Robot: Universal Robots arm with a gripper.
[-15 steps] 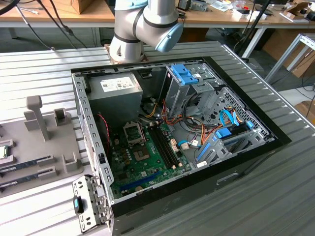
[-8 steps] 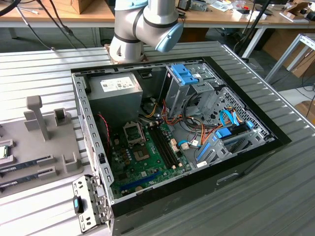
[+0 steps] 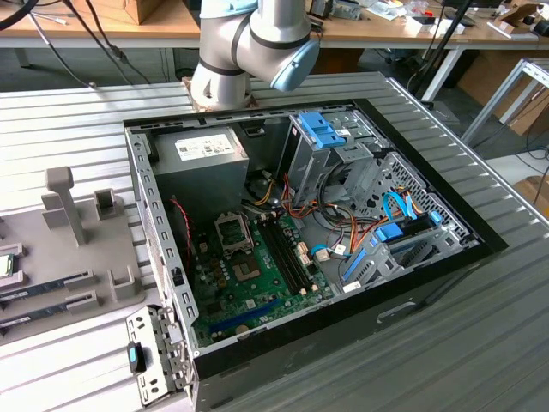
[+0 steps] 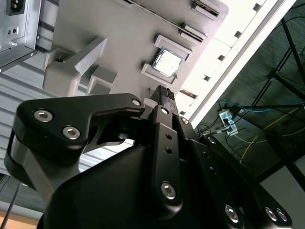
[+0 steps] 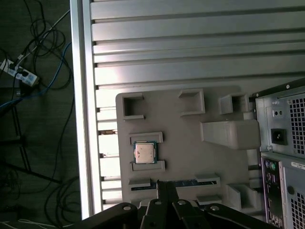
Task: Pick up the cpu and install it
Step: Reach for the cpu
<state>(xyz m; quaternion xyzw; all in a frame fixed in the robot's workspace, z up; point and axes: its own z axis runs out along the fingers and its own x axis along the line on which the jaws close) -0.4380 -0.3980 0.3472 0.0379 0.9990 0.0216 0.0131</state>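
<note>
The cpu (image 5: 145, 152) is a small silver square with a green rim, lying flat between two grey brackets on the grey holder tray (image 5: 190, 138); it also shows in the second wrist view (image 4: 167, 63). My gripper (image 5: 165, 183) hangs above the tray, a short way off the cpu, over a memory stick slot. Its black fingertips (image 4: 164, 90) are pressed together, shut, with nothing between them. In the exterior view the open computer case (image 3: 429, 283) lies on its side, with the green motherboard (image 3: 257, 279) and its square socket (image 3: 233, 230) exposed.
The tray (image 3: 77, 257) sits to the exterior view's left of the case and carries memory sticks (image 3: 43, 290) and grey posts (image 3: 64, 202). Inside the case are a power supply (image 3: 199, 154), a blue-topped drive cage (image 3: 330, 129) and cable bundles. The table edge (image 5: 81, 119) runs close to the tray.
</note>
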